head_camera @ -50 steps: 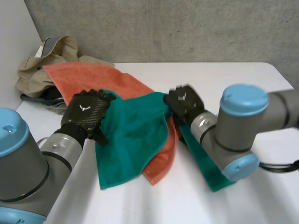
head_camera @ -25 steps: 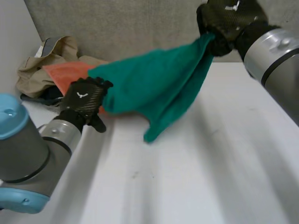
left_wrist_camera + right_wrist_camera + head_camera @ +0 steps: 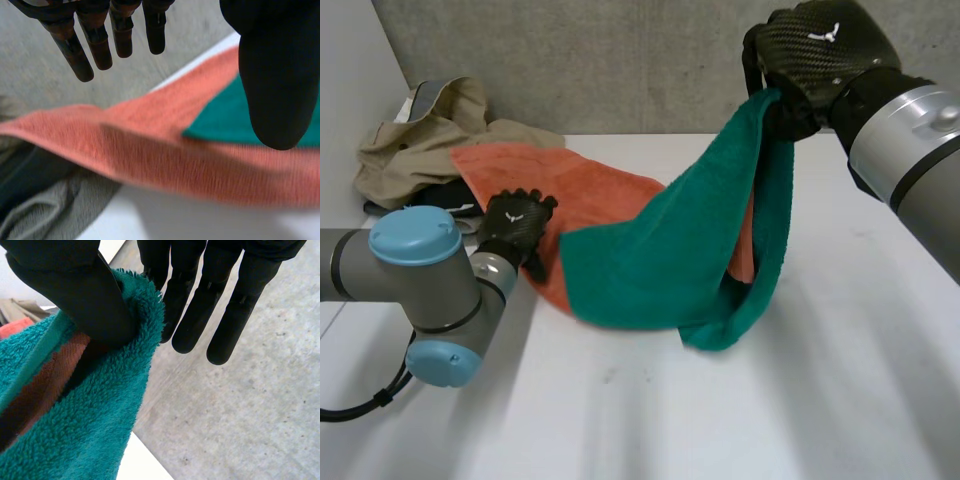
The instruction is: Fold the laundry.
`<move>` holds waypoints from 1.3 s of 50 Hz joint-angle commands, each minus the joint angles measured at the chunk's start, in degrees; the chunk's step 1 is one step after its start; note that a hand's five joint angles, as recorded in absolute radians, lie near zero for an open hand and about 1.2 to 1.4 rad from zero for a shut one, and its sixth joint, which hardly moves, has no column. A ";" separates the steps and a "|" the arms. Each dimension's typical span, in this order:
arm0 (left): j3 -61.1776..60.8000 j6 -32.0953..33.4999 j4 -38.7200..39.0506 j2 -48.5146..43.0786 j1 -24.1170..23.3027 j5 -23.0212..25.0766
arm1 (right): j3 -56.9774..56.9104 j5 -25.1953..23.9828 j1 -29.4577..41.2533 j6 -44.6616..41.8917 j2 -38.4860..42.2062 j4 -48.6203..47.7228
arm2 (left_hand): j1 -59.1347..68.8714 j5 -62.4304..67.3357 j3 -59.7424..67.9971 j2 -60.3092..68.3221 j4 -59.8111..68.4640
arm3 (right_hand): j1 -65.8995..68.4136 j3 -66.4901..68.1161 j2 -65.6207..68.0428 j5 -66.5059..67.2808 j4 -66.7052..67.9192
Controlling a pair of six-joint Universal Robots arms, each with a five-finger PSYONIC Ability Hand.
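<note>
Since left hand (image 3: 517,224) fingers opened, green towel (image 3: 660,262) hangs from right hand (image 3: 817,57) fingers' pinch.

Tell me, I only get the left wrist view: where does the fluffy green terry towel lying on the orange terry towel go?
Observer: Up to the right hand, which lifts one end of the fluffy green terry towel above the white table.
Operator: Held how?
Observer: Its edge is pinched between thumb and fingers.
Operator: And my hand?
Observer: The left hand, open, is at the near edge of the orange terry towel.
</note>
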 commanded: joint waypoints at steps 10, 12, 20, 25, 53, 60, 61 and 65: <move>1.45 6.38 -4.18 -3.44 1.15 3.00 | -0.83 -0.49 -0.53 2.91 -3.87 -0.12 | 0.94 2.19 0.94 1.98 1.77 | 17.06 12.10 12.93 13.49 11.53; 1.53 6.91 -4.18 -3.62 1.15 3.09 | -0.83 -0.49 -0.53 2.91 -3.87 -0.20 | 2.12 3.37 2.11 3.15 2.95 | 17.06 12.10 12.93 13.49 11.53; 3.20 7.53 -3.57 -5.72 1.15 4.94 | -1.36 -0.14 0.17 2.91 -3.78 -0.20 | 13.38 14.64 13.38 14.42 14.21 | 17.06 12.10 12.93 13.49 11.53; 6.71 7.62 -3.30 -8.53 1.15 5.47 | -1.97 0.12 0.00 2.91 -3.78 -0.20 | 24.60 25.85 24.60 25.64 25.43 | 17.06 12.10 12.93 13.49 11.53; 28.07 11.31 10.41 2.89 17.15 -4.99 | 3.65 -3.83 -17.85 -5.97 0.34 15.53 | 65.18 66.43 65.18 66.22 66.01 | 11.91 6.95 7.78 8.34 6.38; 31.59 11.22 10.67 3.33 19.08 -5.17 | 6.11 -4.54 -17.94 -6.32 7.55 14.04 | 65.18 66.43 65.18 66.22 66.01 | 17.06 12.10 12.93 13.49 11.53; 32.29 11.22 10.67 3.24 19.34 -5.25 | 6.29 -4.54 -17.85 -6.23 8.51 13.69 | 65.18 66.43 65.18 66.22 66.01 | 17.06 12.10 12.93 13.49 11.53; 34.75 11.57 10.67 2.54 20.84 -5.52 | 7.86 -4.45 -17.23 -5.97 12.03 11.14 | 65.18 66.43 65.18 66.22 66.01 | 17.06 12.10 12.93 13.49 11.53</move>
